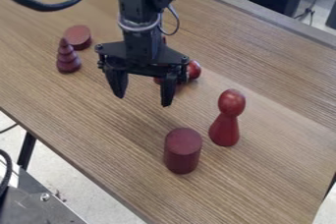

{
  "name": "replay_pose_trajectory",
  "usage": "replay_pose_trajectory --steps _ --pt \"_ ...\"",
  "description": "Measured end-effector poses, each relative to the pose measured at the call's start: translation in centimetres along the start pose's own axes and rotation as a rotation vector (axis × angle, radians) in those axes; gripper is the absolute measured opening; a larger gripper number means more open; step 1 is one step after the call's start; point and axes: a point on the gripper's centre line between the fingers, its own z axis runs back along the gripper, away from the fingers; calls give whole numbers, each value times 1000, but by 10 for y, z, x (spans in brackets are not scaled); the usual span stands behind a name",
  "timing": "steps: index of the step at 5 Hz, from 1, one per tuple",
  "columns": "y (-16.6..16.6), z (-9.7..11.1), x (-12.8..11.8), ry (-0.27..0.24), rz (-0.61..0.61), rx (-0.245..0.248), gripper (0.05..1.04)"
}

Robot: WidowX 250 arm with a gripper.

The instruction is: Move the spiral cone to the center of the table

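A: Where's your spiral cone (68, 61); what's in your gripper (143, 99)?

B: Your cone stands upright, at ten o'clock from the gripper; your fingers are spread wide, holding nothing; you seem to be at the approach step.

A: Your next move?

B: Swing toward ten, centre above the cone, then lower; mind the round block (78, 37) near its twelve o'clock.

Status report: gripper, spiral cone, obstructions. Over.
Gripper open, empty, over table. Spiral cone upright, toward view's left. Round disc close behind it, may crowd the grasp.
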Motion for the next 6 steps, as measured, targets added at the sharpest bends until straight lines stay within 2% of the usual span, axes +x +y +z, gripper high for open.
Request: replay_pose_trajectory --steps 1,2,4,5,6 --pt "1 -4 -4 21 1 5 1000" --pt "0 -5 0 -2 9 -19 1000" --pt "32 -4 22 -38 120 -41 999" --pt "41 -4 32 -39 156 -30 1000" --pt "54 -3 45 -43 230 13 999"
